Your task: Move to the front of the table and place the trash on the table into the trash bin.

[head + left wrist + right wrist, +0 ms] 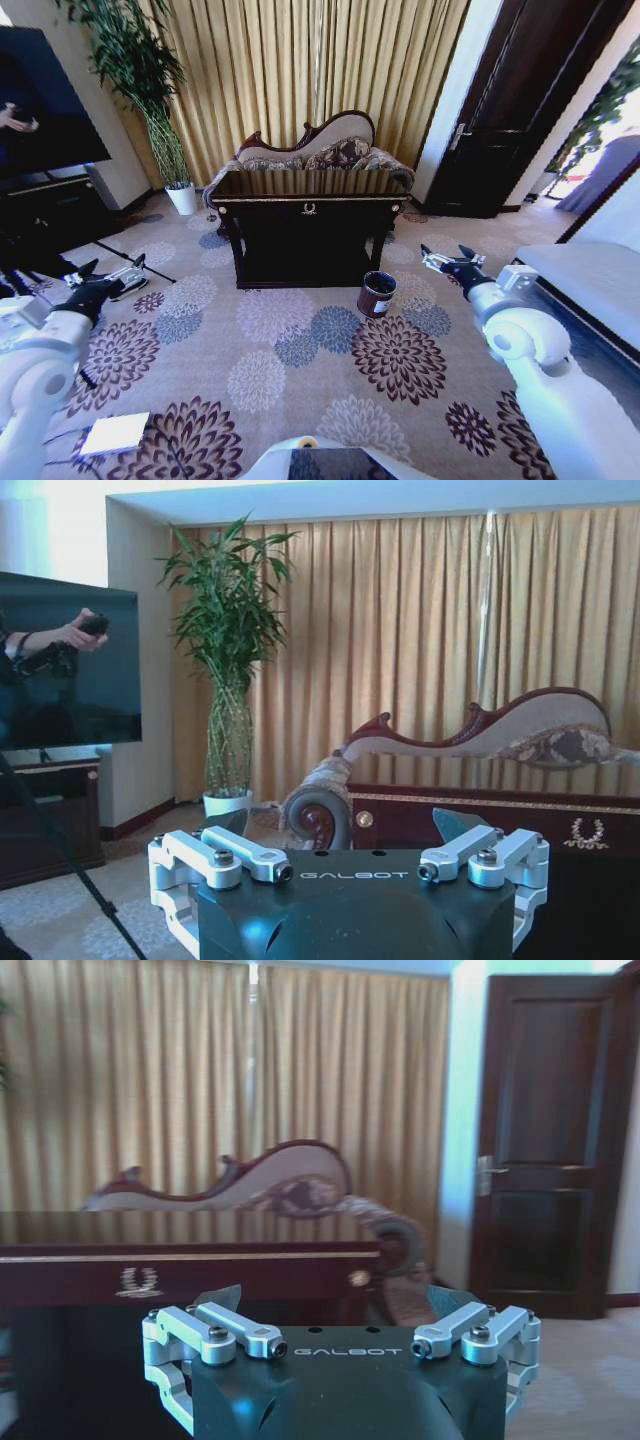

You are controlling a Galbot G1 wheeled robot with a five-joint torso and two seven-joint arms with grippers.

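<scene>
Table (308, 205) is seen ahead across the carpet, bin (377, 294) on the floor just beside its front right leg. No trash can be made out on top, so handling cannot be judged. Left gripper (108, 277) and right gripper (446, 260) are held spread wide, empty.

Table (308, 205) top too glossy, distant to make out trash; bin (377, 294) contents indiscernible.

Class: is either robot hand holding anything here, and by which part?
Nothing is held: the left hand and right hand are open, apart from the table.
</scene>
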